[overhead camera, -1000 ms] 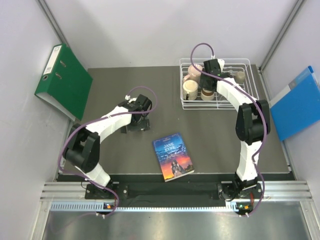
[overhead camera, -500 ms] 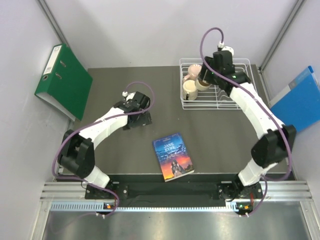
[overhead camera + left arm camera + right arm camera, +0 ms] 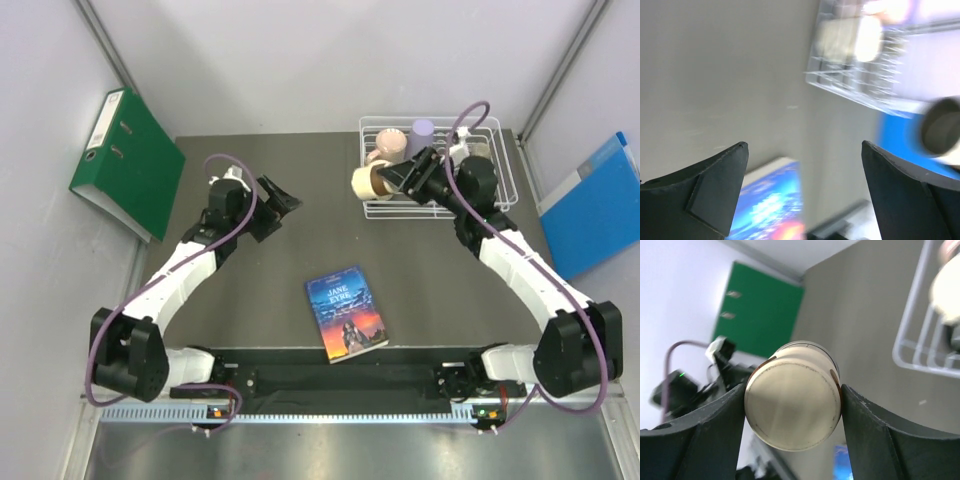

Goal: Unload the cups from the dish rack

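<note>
The white wire dish rack (image 3: 497, 176) stands at the back right. In it are a lilac tumbler (image 3: 423, 131), a salmon-pink cup (image 3: 386, 148) and a beige-olive mug (image 3: 481, 152). My right gripper (image 3: 388, 180) is shut on a cream cup (image 3: 365, 181) and holds it on its side in the air at the rack's front-left corner. The right wrist view shows the cup's base (image 3: 790, 412) clamped between both fingers (image 3: 705, 440). My left gripper (image 3: 282, 208) is open and empty, raised over the left of the table and facing the rack (image 3: 855, 80).
A paperback book (image 3: 346, 313) lies at the table's front centre and shows in the left wrist view (image 3: 771, 205). A green binder (image 3: 128, 160) leans on the left wall and a blue folder (image 3: 595, 205) on the right wall.
My right gripper has lifted the cream cup out of the rack and carried it left to the rack's corner. My left arm has risen and turned right to face the rack, its gripper open.
</note>
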Controlling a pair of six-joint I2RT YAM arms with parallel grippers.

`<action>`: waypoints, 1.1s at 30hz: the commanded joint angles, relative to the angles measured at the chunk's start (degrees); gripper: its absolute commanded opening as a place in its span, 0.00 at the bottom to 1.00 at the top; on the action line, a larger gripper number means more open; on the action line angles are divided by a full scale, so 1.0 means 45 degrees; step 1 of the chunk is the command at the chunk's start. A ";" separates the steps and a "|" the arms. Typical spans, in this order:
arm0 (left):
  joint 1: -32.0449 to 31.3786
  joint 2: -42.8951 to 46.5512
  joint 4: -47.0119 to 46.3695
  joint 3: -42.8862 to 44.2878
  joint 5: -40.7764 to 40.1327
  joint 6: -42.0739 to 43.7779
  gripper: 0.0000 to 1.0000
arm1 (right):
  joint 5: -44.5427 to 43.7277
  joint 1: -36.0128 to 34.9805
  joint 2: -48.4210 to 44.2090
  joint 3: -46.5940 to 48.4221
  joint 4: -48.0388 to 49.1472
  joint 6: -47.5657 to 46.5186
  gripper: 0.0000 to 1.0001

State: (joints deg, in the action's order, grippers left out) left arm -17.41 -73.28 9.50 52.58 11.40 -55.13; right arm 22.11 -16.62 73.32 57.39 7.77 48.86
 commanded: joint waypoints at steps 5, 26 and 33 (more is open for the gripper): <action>0.0217 -0.0083 -0.8412 -0.1566 0.5101 -0.4092 0.99 | 0.3212 -0.0134 0.0074 -0.2575 0.8467 0.5020 0.00; -0.0525 0.0464 -1.0564 -0.1546 0.5787 -0.4407 0.85 | 0.3133 -0.2613 0.3099 -0.0703 0.9152 0.4864 0.00; -0.0604 0.0112 -1.1895 -0.1840 0.6139 -0.4935 0.51 | 0.3602 -0.3044 0.3726 -0.0252 0.9503 0.5099 0.00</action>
State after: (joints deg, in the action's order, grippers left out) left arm -19.86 -72.23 -36.36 44.84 37.08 -76.16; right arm 36.25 -29.04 89.21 53.12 44.77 71.09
